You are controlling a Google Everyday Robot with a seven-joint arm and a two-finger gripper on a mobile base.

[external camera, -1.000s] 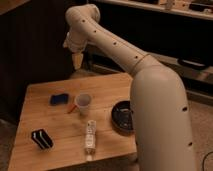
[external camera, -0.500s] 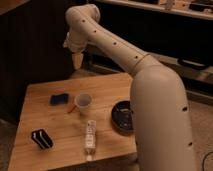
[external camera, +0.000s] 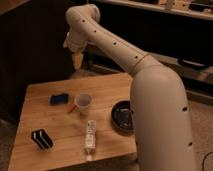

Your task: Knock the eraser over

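Gripper [external camera: 77, 61] hangs over far edge of table [external camera: 107, 86], pointing down; grip state: can't tell. Eraser [external camera: 42, 139] at front-left corner, well apart from gripper, left of white tube. Cup [external camera: 83, 102] mid-table.

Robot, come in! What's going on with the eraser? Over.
Gripper high above the table, over its far edge. Eraser at near corner, left of view, far from gripper. Blue pad and paper cup between them. Over.
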